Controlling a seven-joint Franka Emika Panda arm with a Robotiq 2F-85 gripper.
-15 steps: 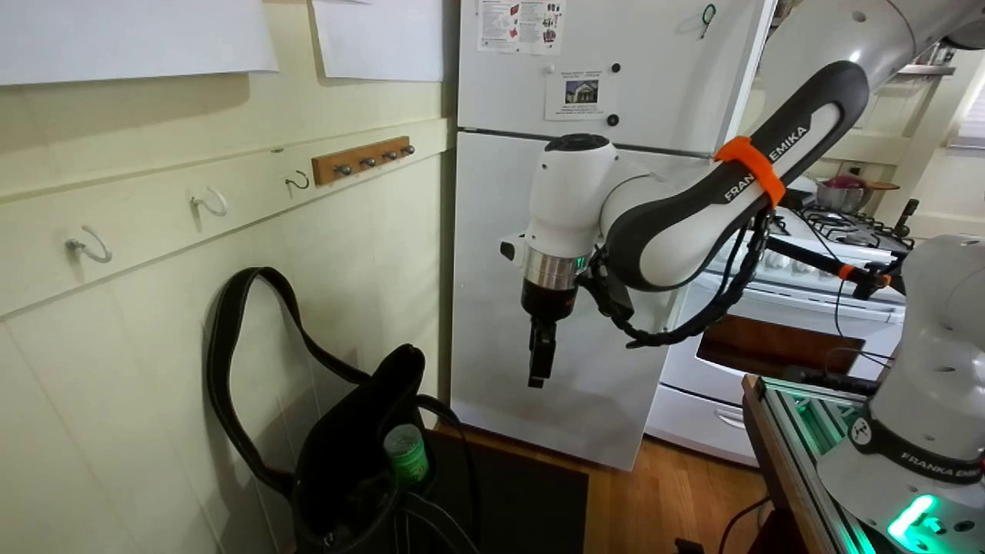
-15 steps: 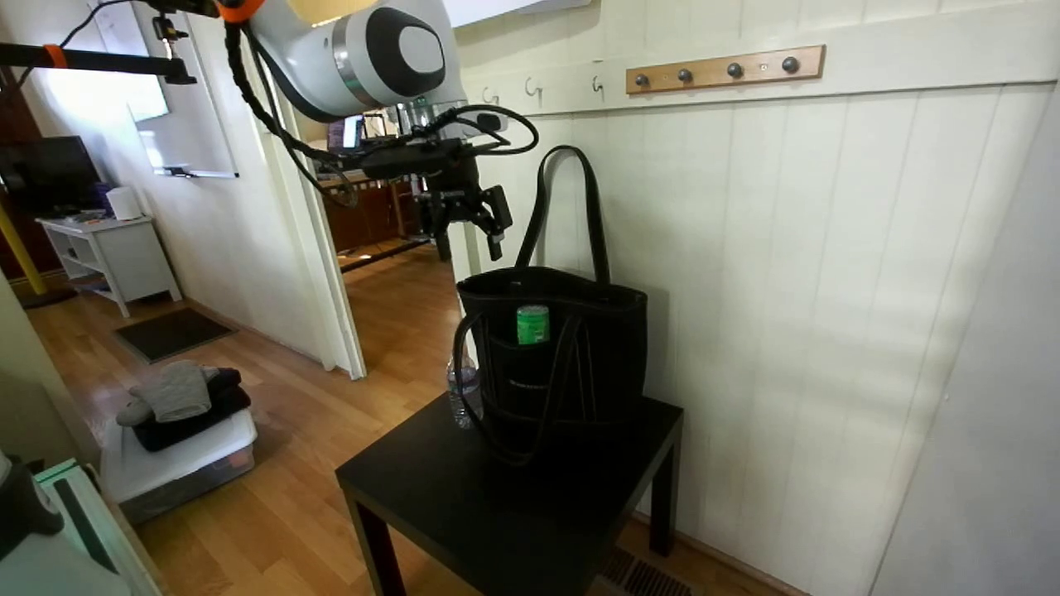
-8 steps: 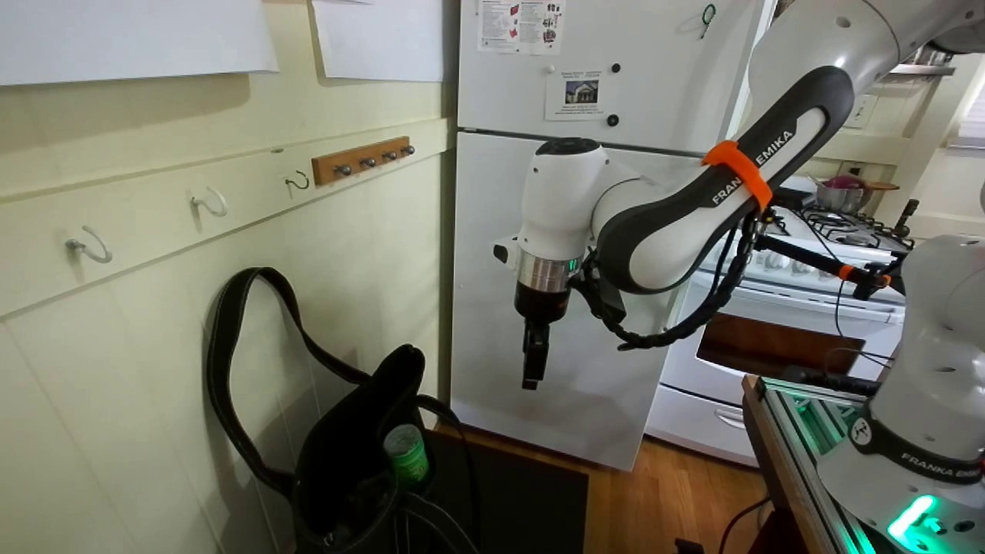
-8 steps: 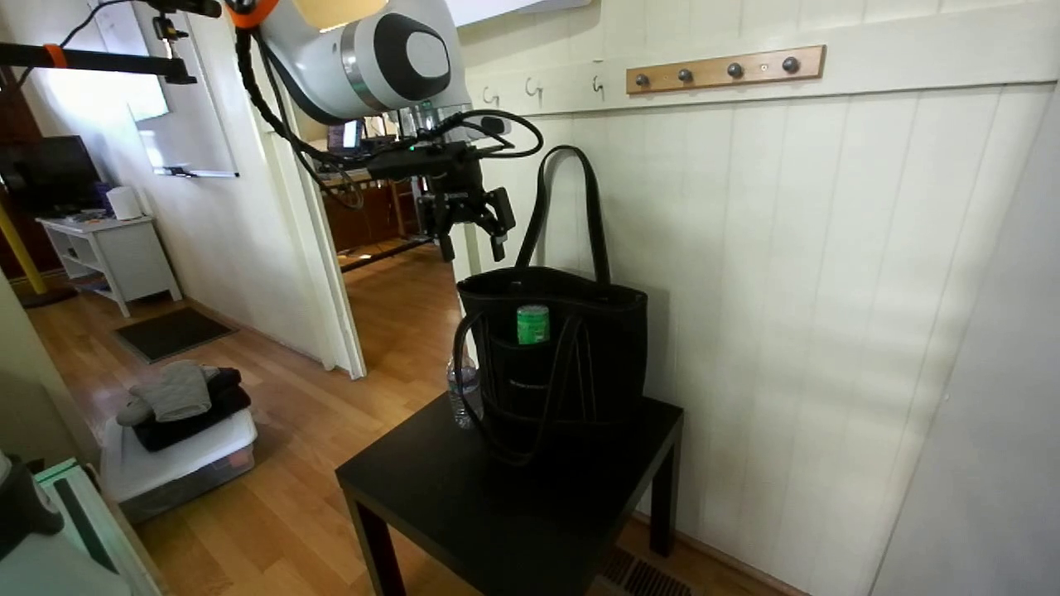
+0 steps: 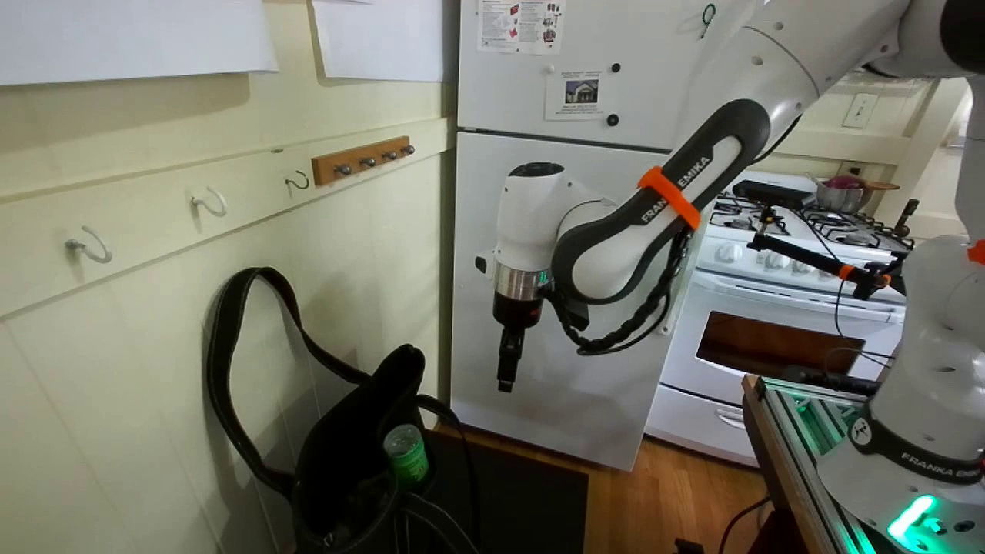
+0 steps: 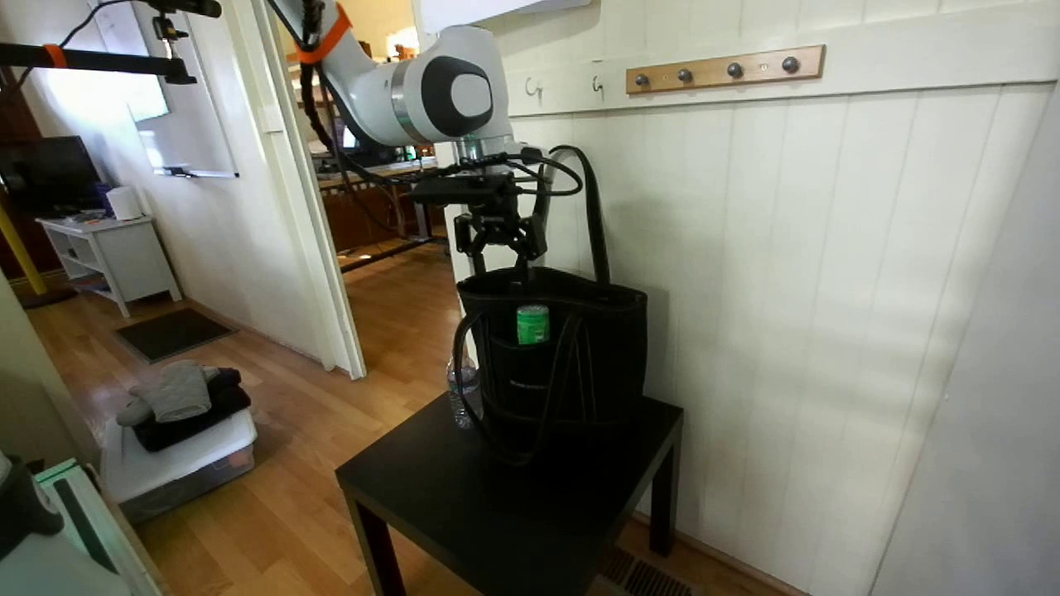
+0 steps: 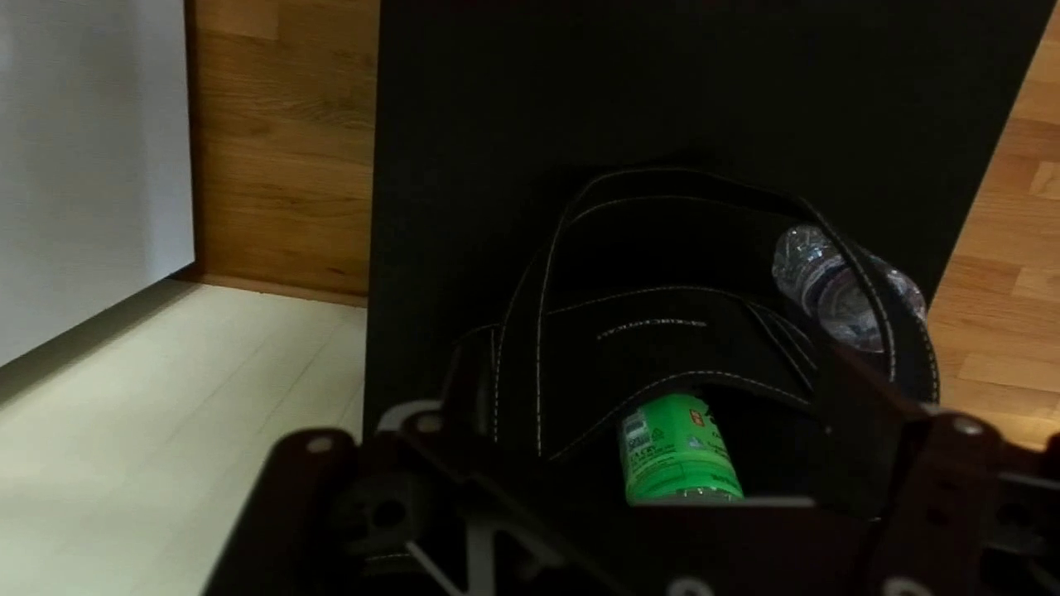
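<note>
Black and two-fingered, my pincer (image 6: pixel 502 265) points downward with its jaws spread wide apart. Its position is near the black bag (image 6: pixel 613 356), apart from it and raised higher than its front pocket (image 6: pixel 517 364). That pocket carries the green container (image 7: pixel 675 447), whose upper part projects past the pocket edge; in the wrist view it shows between my fingers (image 7: pixel 878 406). The black table (image 6: pixel 464 505) supports the bag. Alongside the bag stands the clear bottle (image 7: pixel 840 310), partly crossed by a carrying handle (image 7: pixel 687 183). A long strap (image 6: pixel 593 215) rises from the bag's rim. Behind the bag runs the panelled wall (image 6: pixel 787 290), which bears the wooden peg rack (image 6: pixel 725 69) at a level above the bag. At the end of this wall, past the bag, stands the white refrigerator (image 5: pixel 600 400), visible in an exterior view.
</note>
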